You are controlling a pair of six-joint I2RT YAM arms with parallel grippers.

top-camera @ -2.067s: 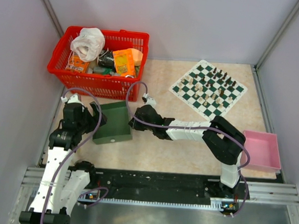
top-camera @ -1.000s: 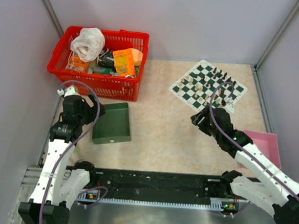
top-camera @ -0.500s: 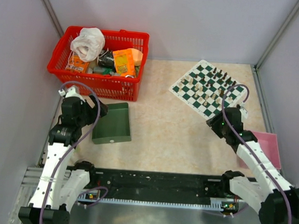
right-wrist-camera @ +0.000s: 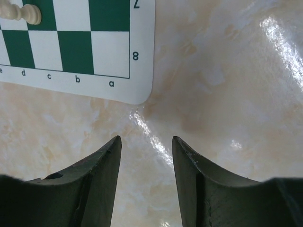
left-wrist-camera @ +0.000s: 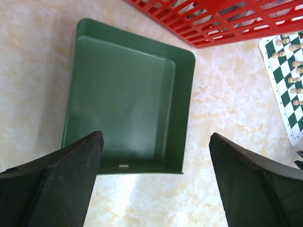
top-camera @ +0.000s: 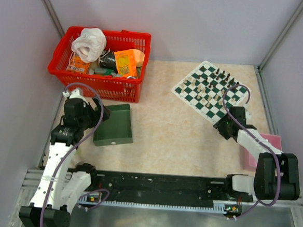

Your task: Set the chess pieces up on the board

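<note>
A: When you look at the table [top-camera: 180,141], where is the board [top-camera: 183,91]?
B: Far right, lying flat. The green tray [top-camera: 113,125] is on the left.
A: And the grippers?
B: The left gripper [left-wrist-camera: 156,137] hangs wide open at the tray's edge. The right gripper [right-wrist-camera: 144,139] is open and empty, by the board's corner. The chess pieces [top-camera: 211,89] stand on the board.

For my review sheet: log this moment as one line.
left gripper open, at green tray | right gripper open, empty, beside board corner | chess pieces on board
</note>
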